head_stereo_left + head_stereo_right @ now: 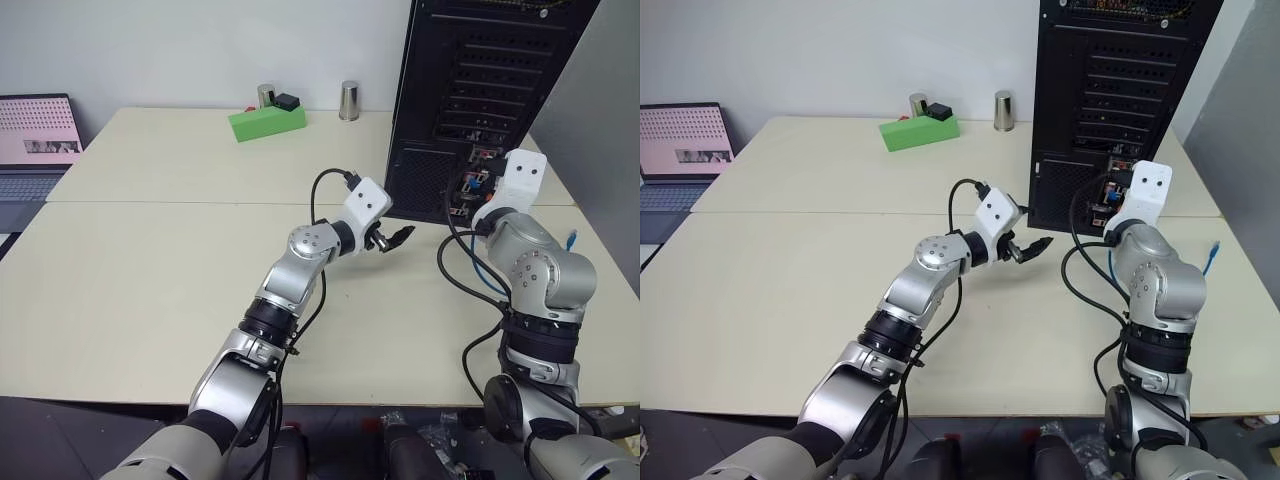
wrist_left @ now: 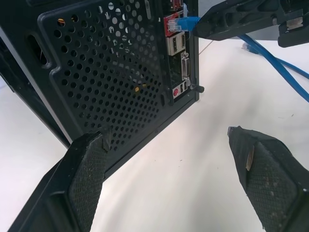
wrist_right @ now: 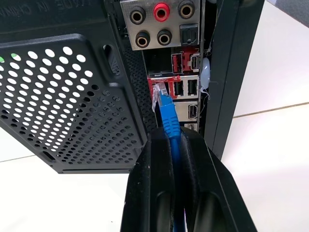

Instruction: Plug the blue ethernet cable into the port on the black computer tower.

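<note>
Pinching the blue ethernet cable (image 3: pixel 170 126) just behind its clear plug, the right gripper (image 3: pixel 177 145) has its two black fingers pressed together on the cord, which runs back between them. The plug tip sits at the mouth of the port (image 3: pixel 159 86), a small socket framed in red on the rear connector panel; whether it is fully seated cannot be told. Above it on the same panel are round audio jacks (image 3: pixel 161 10), one red, and beside it a column of small rectangular sockets.

The left gripper (image 1: pixel 392 238) hangs level over the table (image 1: pixel 150 290), just in front of the tower's lower mesh vent (image 2: pixel 116 72), with its fingers (image 2: pixel 84 174) spread wide and nothing between them. From the left wrist view the right gripper's dark fingers reach in to the panel with the blue plug at their tip, and the cord trails away behind them across the tabletop.

The black computer tower (image 1: pixel 480 90) stands upright at the far right of the table, its rear face with perforated slot covers turned toward the robot. A free end of the blue cable lies on the table to the right of the right arm (image 1: pixel 571 238).

Farther back on the table sit a green box (image 1: pixel 265 122) with a small black object on top and two metal cups (image 1: pixel 348 100). An open laptop (image 1: pixel 35 150) is at the far left
</note>
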Robot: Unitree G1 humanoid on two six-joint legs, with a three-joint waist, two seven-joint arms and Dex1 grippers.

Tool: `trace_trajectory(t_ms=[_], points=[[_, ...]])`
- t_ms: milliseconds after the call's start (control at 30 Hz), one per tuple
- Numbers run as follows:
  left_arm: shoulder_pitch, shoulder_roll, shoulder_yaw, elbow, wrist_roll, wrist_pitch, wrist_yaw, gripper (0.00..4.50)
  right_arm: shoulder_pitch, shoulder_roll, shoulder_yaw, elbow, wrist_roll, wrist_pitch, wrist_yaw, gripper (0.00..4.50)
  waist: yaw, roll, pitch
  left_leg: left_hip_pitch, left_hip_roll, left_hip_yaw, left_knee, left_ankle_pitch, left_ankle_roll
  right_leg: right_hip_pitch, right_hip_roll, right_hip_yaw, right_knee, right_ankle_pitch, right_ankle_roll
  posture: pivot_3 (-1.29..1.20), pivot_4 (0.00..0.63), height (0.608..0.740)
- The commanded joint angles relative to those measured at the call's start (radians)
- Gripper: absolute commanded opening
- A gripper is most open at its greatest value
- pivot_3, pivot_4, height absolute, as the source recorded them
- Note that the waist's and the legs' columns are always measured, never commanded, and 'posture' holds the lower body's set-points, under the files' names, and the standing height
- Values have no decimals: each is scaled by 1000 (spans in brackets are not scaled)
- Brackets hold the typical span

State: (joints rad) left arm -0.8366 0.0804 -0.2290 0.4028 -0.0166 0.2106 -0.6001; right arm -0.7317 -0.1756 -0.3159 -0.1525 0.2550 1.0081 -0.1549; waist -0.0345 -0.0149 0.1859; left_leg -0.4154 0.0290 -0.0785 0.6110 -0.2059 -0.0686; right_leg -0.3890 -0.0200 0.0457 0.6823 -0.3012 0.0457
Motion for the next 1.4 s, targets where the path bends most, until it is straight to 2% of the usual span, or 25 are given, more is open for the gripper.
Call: trace_trajectory(t_ms=[33, 767, 1400], points=[[-6, -9, -4, -25, 4, -22, 1, 4087, -27, 0, -29, -18, 0, -11, -17, 0, 0, 0, 0, 0, 0, 0, 0, 0, 0, 0, 0, 0, 0, 0, 0, 0, 150, 740], [-2, -17, -1, -21, 5, -28, 8, 4087, -108, 66, -49, 3, 16, 15, -61, 0, -1, 0, 0, 0, 0, 0, 0, 0, 0, 0, 0, 0, 0, 0, 0, 0, 150, 740], [-23, -17, 8, -22, -5, -26, 2, 4087, -203, 74, -83, 72, 32, 2, -81, 0, -23, 0, 0, 0, 0, 0, 1, 0, 0, 0, 0, 1, 3, 0, 0, 0, 150, 740]])
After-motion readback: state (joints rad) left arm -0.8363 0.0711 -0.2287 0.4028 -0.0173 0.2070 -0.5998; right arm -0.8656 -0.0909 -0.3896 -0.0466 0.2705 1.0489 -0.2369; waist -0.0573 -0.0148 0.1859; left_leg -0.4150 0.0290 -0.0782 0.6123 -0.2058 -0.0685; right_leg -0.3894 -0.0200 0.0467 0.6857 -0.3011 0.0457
